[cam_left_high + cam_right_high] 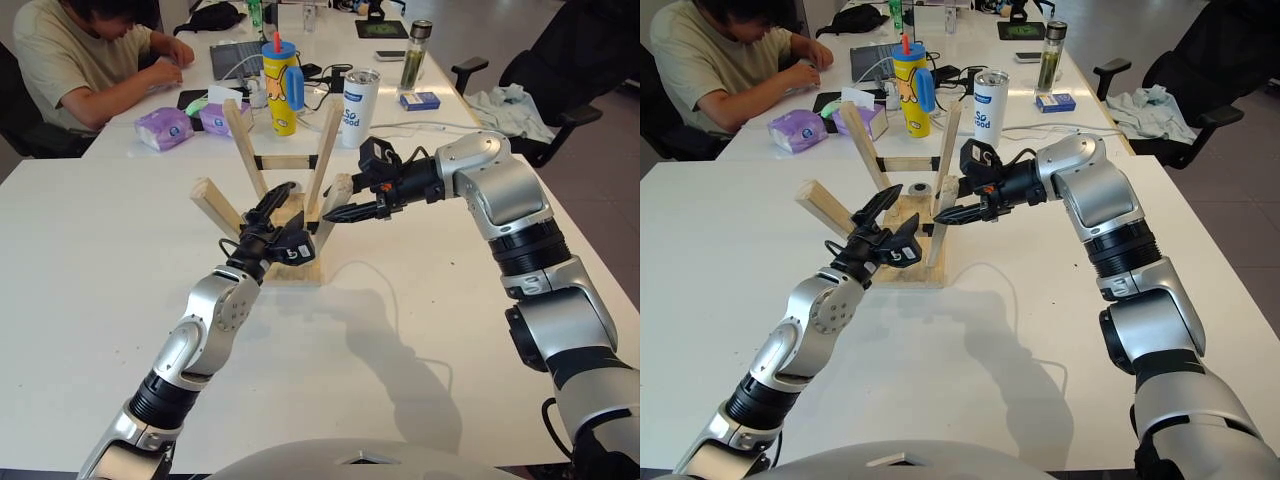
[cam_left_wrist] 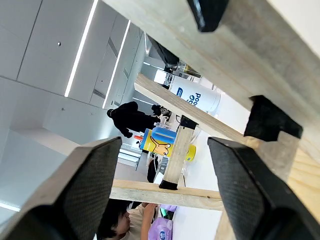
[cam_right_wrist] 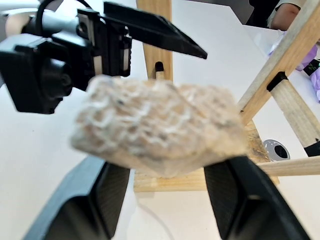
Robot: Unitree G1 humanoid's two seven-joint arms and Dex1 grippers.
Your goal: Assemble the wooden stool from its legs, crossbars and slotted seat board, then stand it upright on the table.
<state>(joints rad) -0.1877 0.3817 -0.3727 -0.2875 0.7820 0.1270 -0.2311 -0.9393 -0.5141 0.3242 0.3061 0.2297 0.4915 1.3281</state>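
White surface (image 1: 90, 300) carries your stool (image 1: 288, 161) inverted at centre: seat board (image 1: 300, 274) down, legs up. The right tool (image 1: 336, 213) is clamped on the near-right leg (image 1: 340, 187), whose long axis tilts up and outward; forearm level, reaching leftward. Your left tool (image 1: 282, 212) gapes wide and empty just beside the board.

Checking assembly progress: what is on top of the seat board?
Four legs stand up from the seat board, joined by crossbars; the right pincer grips one leg. The open left pincer hides part of the board, so joints there are hidden.
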